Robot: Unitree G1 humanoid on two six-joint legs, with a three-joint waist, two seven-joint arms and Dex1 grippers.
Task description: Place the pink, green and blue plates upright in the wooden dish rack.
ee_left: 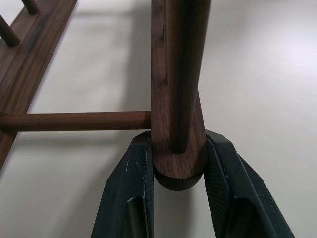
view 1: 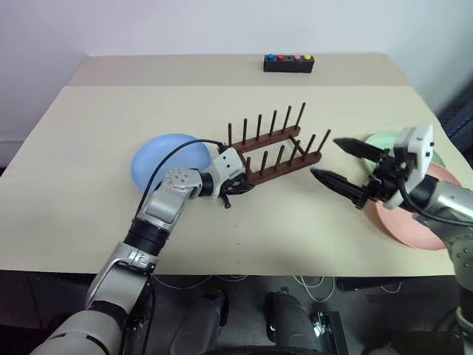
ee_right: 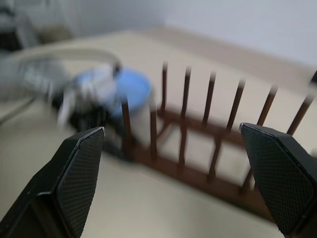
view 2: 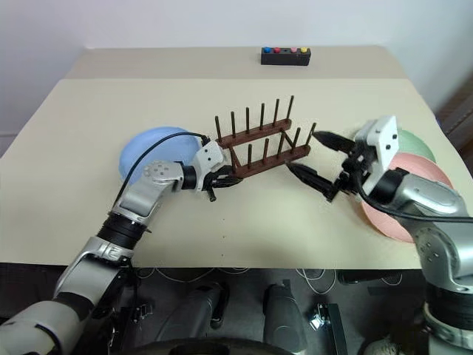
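From the head cameras you see no readable writing or brand anywhere; the small black box (view 1: 288,63) at the far edge of the bench (view 1: 89,192) carries coloured buttons but no legible label. Your left gripper (view 1: 235,186) is clamped on the near-left end of the wooden dish rack (view 1: 275,151), whose long axis runs diagonally from that end away and to the right, pegs upright. The blue plate (view 1: 159,159) lies flat just behind the left wrist, beside the rack's left end. Your right gripper (view 1: 347,168) hovers spread wide and empty off the rack's right end, fingers pointing left toward it. The green plate (view 1: 384,140) and the pink plate (view 1: 414,225) lie behind that arm at the bench's right edge, the green one farther away. In the left wrist view both fingers (ee_left: 131,193) press on the rounded end of one base rail (ee_left: 176,99), a crossbar joining it from the side. In the right wrist view the fingers (ee_right: 79,173) stand far apart, framing the rack's pegs with nothing between them.
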